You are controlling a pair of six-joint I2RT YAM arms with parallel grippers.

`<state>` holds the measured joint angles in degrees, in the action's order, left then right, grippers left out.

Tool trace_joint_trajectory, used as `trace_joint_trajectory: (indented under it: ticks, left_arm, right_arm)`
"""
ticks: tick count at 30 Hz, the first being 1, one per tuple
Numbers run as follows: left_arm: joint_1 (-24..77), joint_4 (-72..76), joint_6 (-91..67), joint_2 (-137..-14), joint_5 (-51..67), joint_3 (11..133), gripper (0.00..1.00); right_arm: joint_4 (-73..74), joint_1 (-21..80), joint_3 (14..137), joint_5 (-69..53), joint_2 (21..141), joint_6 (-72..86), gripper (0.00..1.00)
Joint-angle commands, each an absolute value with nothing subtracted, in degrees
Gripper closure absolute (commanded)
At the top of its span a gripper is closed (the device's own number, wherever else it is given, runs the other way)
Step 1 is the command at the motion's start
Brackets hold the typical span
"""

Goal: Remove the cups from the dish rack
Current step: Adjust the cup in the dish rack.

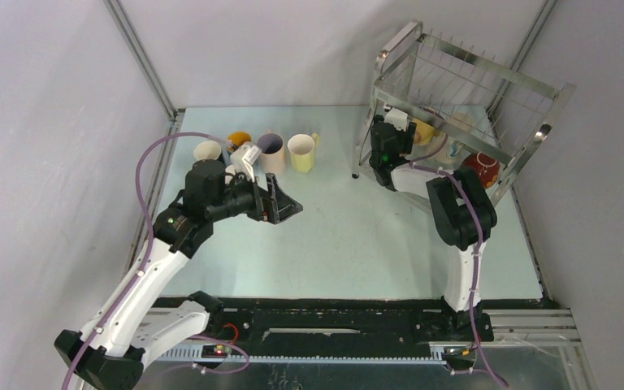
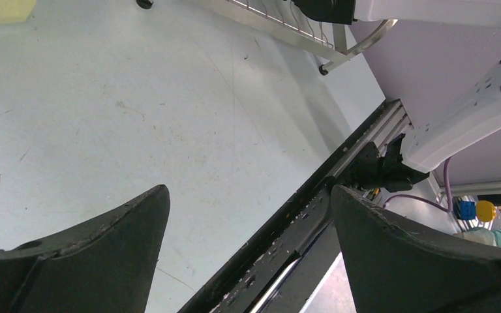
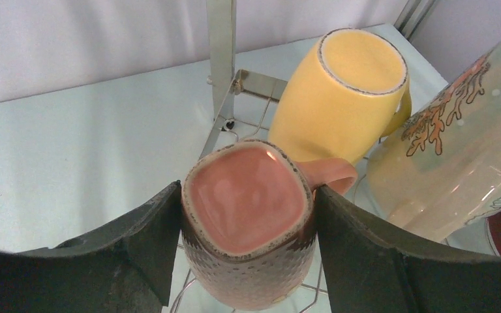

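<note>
The chrome wire dish rack (image 1: 471, 73) stands at the back right. My right gripper (image 1: 396, 122) reaches into its lower tier. In the right wrist view its fingers press both sides of a pink mug (image 3: 248, 202) that stands on the rack wires (image 3: 220, 59), so the gripper (image 3: 248, 218) is shut on it. A yellow mug (image 3: 339, 98), a cream patterned mug (image 3: 456, 163) and a dark red one (image 1: 482, 168) sit beside it. Several mugs stand on the table at the back left, among them a cream one (image 1: 208, 151), a purple-lined one (image 1: 271, 153) and a pale yellow one (image 1: 301, 153). My left gripper (image 1: 288, 205) is open and empty.
The left wrist view shows my left gripper (image 2: 248, 195) over the bare table, with the table's black front rail (image 2: 300, 222), the rack's foot (image 2: 280, 26) and my right arm's white link (image 2: 456, 124) beyond. Grey walls close in the table on three sides.
</note>
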<state>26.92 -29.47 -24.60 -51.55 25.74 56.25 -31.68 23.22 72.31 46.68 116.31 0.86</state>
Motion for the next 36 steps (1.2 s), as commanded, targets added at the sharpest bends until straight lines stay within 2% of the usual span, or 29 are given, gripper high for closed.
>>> trace_joint_trajectory:
  ticks: [1, 23, 29, 33, 36]
  left_arm:
    - [27.6, -26.6, -25.7, -50.4, 27.0, 55.6, 0.0]
    - [28.3, -25.9, -26.3, -49.2, 26.8, 53.9, 0.0]
    - [28.3, -25.8, -26.3, -49.2, 27.0, 53.9, 0.0]
    - [28.4, -25.8, -26.3, -49.4, 27.1, 53.9, 0.0]
    - [28.4, -25.7, -26.2, -49.6, 27.2, 54.0, 0.0]
  right_arm:
    - [-28.6, 24.1, 71.2, 47.5, 110.9, 3.5, 0.63]
    - [-23.8, 28.4, 59.0, 50.7, 99.8, 20.6, 0.6]
    - [-22.7, 28.2, 59.0, 50.4, 100.5, 21.1, 0.27]
    - [-23.3, 27.5, 59.0, 49.3, 100.7, 21.1, 0.14]
    - [-23.4, 26.8, 59.3, 48.6, 101.4, 20.8, 0.07]
